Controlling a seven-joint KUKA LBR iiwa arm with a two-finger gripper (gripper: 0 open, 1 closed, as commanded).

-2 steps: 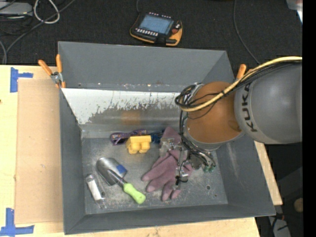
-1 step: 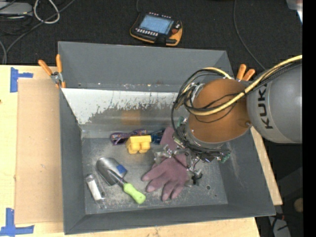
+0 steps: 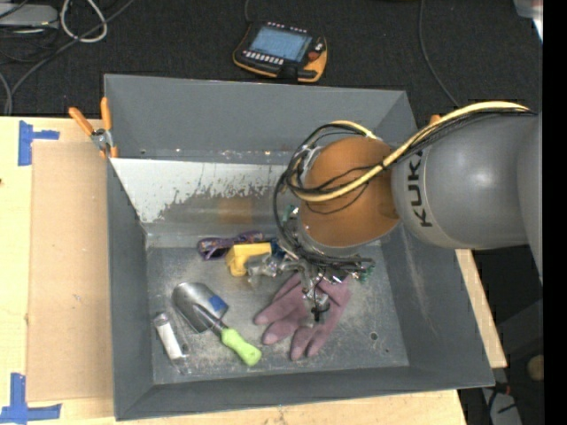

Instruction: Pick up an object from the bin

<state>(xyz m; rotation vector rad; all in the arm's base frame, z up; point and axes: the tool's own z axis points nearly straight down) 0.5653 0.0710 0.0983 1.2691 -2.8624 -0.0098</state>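
Note:
My gripper (image 3: 314,299) hangs below the arm's wrist, right over the upper part of a purple glove (image 3: 288,321) that lies flat in the middle of the bin floor. It looks down at or on the glove's wrist end. A yellow plastic piece (image 3: 245,255) lies just left of the gripper, with a pair of purple-framed glasses (image 3: 215,246) beside it.
A metal scoop (image 3: 197,305) with a green handle (image 3: 241,345) lies at the front left of the bin. A small silver-white tube (image 3: 168,336) rests near the left wall. The arm's orange cover and cables hide the floor behind the gripper.

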